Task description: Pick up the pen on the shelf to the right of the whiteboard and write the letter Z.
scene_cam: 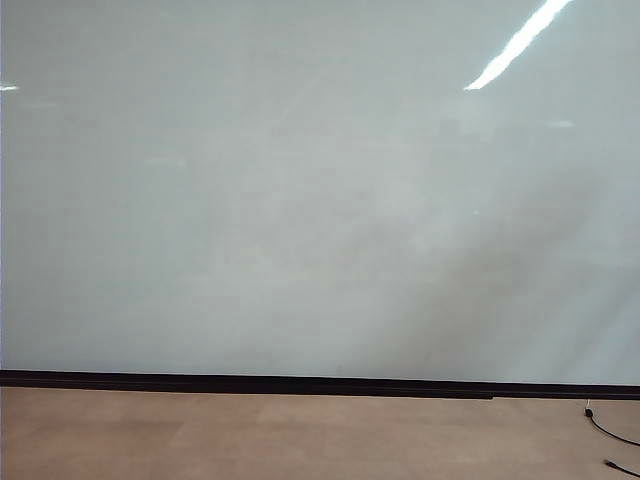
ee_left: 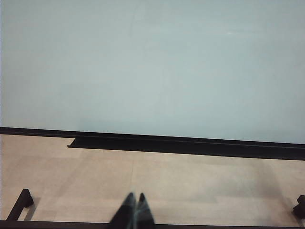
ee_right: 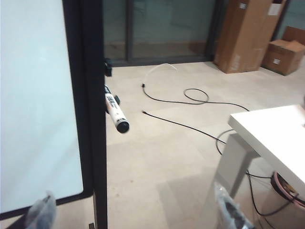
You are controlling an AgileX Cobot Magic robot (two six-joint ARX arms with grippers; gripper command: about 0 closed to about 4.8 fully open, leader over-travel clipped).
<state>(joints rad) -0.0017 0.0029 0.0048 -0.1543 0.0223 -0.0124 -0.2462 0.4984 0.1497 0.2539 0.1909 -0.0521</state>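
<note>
the pen [ee_right: 114, 110] is seen jutting from the whiteboard's [ee_right: 33, 95] right edge, at eleven o'clock from the wide-spread right gripper [ee_right: 138, 214], the nearer one; the left gripper [ee_left: 134, 210] is pressed together.

pen [ee_right: 114, 110] beside whiteboard [ee_right: 38, 95] edge; cable [ee_right: 190, 98] on floor [ee_right: 157, 162]

The right gripper [ee_right: 138, 214], jaws spread wide, has bare floor [ee_right: 162, 157] between it and the pen [ee_right: 115, 110] jutting past the whiteboard [ee_right: 33, 95] frame's edge. A white table [ee_right: 274, 138] and loose cables [ee_right: 190, 98] crowd the far side.

The left gripper [ee_left: 135, 202], fingertips together, faces bare floor.
</note>
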